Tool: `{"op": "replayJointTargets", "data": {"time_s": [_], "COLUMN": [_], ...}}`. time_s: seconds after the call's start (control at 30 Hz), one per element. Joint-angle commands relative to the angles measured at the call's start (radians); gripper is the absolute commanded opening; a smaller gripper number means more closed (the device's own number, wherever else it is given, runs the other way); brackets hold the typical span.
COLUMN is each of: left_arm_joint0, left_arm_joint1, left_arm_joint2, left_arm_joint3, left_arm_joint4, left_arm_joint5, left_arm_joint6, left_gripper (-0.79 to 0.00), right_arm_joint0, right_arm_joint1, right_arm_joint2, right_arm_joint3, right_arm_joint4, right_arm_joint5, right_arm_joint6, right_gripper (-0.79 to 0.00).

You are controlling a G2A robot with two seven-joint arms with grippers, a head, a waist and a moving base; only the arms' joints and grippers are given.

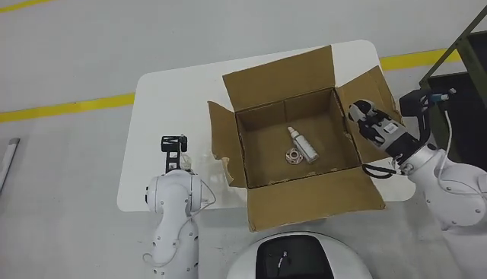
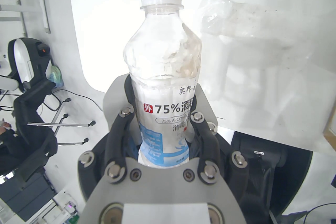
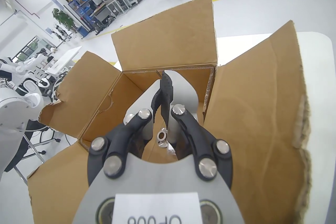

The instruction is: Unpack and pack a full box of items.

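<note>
1. An open cardboard box stands in the middle of the white table, all four flaps folded outward.
2. On the box floor lie a small spray bottle and, just near-left of it, a round metal fitting; the two are close, but contact cannot be told.
3. The left gripper is over the near-left part of the table, left of the box; its fingers are clamped on the labelled body of a clear bottle with a white cap.
4. A crumpled clear plastic bag lies on the table between that bottle and the box.
5. The right gripper is above the box's right edge; its fingers are pressed together with nothing between them.
</note>
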Motion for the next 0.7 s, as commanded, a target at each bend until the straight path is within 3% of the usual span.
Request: {"op": "replayJointTargets", "data": {"time_s": [0.0, 0.23, 0.6, 0.63, 0.67], "left_arm_joint0": [0.007, -0.013, -0.012, -0.013, -0.014], "left_arm_joint1": [0.003, 0.010, 0.015, 0.016, 0.016], "left_arm_joint2": [-0.022, -0.057, -0.047, -0.048, -0.048], "left_arm_joint3": [0.039, 0.118, 0.188, 0.190, 0.192], "left_arm_joint4": [-0.012, -0.018, -0.004, -0.005, -0.007], "left_arm_joint5": [-0.009, -0.004, -0.010, -0.009, -0.008], "left_arm_joint6": [0.016, 0.069, 0.124, 0.124, 0.122], "left_gripper": [-0.785, -0.785, -0.785, -0.736, -0.536], "right_arm_joint0": [-0.001, -0.001, 0.000, -0.001, -0.001], "right_arm_joint1": [0.000, 0.001, 0.002, 0.002, 0.002], "right_arm_joint2": [0.001, 0.003, 0.006, 0.006, 0.007], "right_arm_joint3": [0.000, 0.000, -0.009, -0.010, -0.011], "right_arm_joint4": [0.001, -0.003, -0.020, -0.020, -0.021], "right_arm_joint5": [-0.002, -0.004, 0.003, 0.005, 0.008], "right_arm_joint6": [0.002, 0.013, 0.046, 0.047, 0.047], "right_gripper": [-0.785, -0.785, -0.785, -0.785, -0.785]}}
